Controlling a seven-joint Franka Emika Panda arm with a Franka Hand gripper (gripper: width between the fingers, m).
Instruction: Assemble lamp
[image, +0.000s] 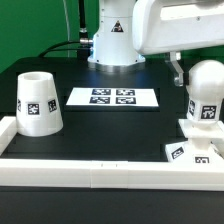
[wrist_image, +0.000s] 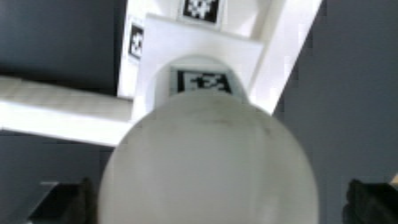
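The rounded white bulb (image: 205, 95) stands upright on the flat square base (image: 190, 152) at the exterior view's right, close to the front rail. My gripper (image: 197, 72) hangs over the bulb's top, with one dark finger (image: 176, 72) beside it. In the wrist view the bulb (wrist_image: 214, 160) fills the space between my dark fingers (wrist_image: 64, 200), and a narrow gap shows on each side. The gripper (wrist_image: 217, 202) is open around the bulb. The tagged base (wrist_image: 199, 60) lies beyond the bulb. The tapered shade (image: 38, 102) stands mouth-up at the exterior view's left.
The marker board (image: 112, 98) lies flat in the middle of the black table. A white rail (image: 90, 170) edges the table's front and left, and it also shows in the wrist view (wrist_image: 54, 105). The arm's base (image: 115, 40) stands at the back.
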